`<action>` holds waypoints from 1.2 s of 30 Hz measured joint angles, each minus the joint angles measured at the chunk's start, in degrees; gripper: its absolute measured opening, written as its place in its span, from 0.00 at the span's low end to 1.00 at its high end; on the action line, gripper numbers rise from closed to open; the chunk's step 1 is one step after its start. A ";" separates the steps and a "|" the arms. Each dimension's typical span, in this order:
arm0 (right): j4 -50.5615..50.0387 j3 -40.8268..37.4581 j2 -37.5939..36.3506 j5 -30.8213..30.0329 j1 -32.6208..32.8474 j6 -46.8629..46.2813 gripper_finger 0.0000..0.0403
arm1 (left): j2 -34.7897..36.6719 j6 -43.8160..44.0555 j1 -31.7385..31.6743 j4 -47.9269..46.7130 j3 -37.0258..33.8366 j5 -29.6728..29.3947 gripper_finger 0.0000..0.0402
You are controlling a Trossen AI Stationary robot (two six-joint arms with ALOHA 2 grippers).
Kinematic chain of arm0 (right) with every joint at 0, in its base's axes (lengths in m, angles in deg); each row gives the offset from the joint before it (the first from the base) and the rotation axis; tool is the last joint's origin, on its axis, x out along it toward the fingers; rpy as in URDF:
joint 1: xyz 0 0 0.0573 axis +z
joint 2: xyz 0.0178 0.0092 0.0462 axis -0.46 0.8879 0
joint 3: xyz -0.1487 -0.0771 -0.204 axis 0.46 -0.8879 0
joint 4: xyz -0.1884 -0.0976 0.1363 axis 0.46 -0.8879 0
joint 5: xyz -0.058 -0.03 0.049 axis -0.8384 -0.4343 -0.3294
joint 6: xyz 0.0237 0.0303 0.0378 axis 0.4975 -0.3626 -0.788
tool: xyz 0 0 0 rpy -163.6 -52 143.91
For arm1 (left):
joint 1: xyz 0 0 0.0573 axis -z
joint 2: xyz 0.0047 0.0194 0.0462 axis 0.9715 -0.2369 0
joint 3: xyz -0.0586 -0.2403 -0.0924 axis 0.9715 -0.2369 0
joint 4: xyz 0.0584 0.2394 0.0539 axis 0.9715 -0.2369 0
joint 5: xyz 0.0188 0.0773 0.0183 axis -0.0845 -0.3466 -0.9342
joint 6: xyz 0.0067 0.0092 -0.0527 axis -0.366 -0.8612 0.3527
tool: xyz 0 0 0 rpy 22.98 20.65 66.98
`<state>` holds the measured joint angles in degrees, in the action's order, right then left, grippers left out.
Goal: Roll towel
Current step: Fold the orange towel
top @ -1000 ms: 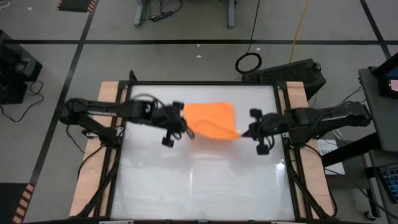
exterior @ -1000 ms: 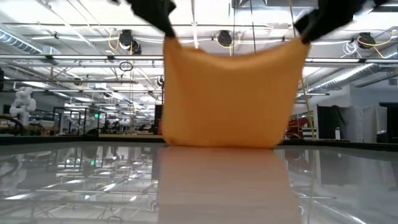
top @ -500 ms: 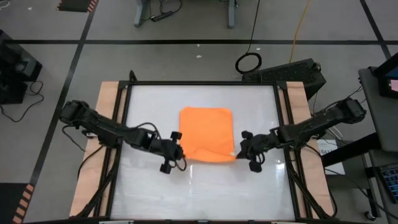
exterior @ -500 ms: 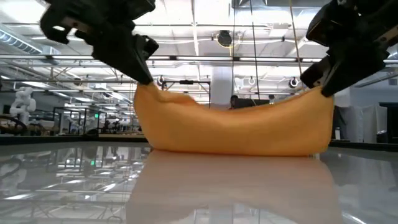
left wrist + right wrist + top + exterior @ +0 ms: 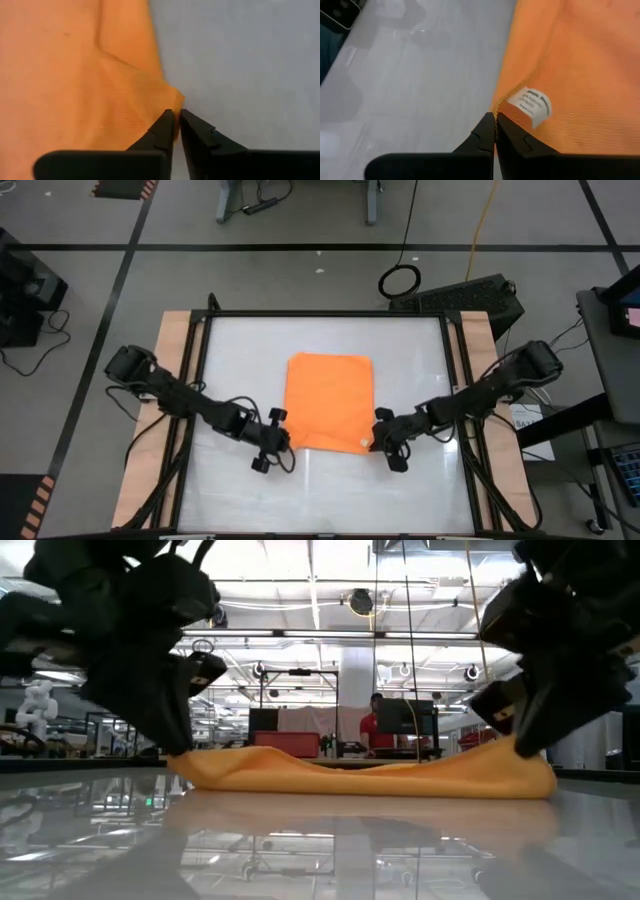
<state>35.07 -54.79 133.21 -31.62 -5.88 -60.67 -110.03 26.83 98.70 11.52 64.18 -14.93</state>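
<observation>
Orange towel [image 5: 329,402] spread nearly flat near the middle of the white tabletop [image 5: 320,490], its near edge facing both arms. Left gripper [image 5: 275,440] down at the towel's near-left corner, fingers [image 5: 161,131] pressed together to a thin slit, tips nipping the very point of the corner — fabric bunched into a small crease there. Right gripper [image 5: 378,438] at the near-right corner, fingers [image 5: 482,132] likewise squeezed together on the hem, just beside a small white care label [image 5: 532,104] curling off the edge. Seen level across the table, towel [image 5: 370,776] lying low, sagging in the middle and slightly raised at both ends where the dark grippers meet it; hard to say whether those corners clear the surface or just rest on it. Beyond the table, a person in red [image 5: 374,725] at a workstation.
</observation>
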 joint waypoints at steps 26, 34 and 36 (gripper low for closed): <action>2.83 2.89 3.35 -0.63 4.50 1.45 0.00 | -7.25 0.71 4.40 7.15 0.47 -2.99 0.46; 2.77 2.89 3.35 -0.39 5.02 0.21 0.00 | -9.12 5.63 4.42 7.91 0.70 -7.44 0.37; 2.77 2.89 3.35 -0.35 5.26 0.18 0.00 | -9.19 5.61 4.40 7.87 0.70 -8.04 0.28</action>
<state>37.83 -51.91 136.57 -31.97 -0.62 -60.49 -119.22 32.44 103.10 19.38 64.88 -22.97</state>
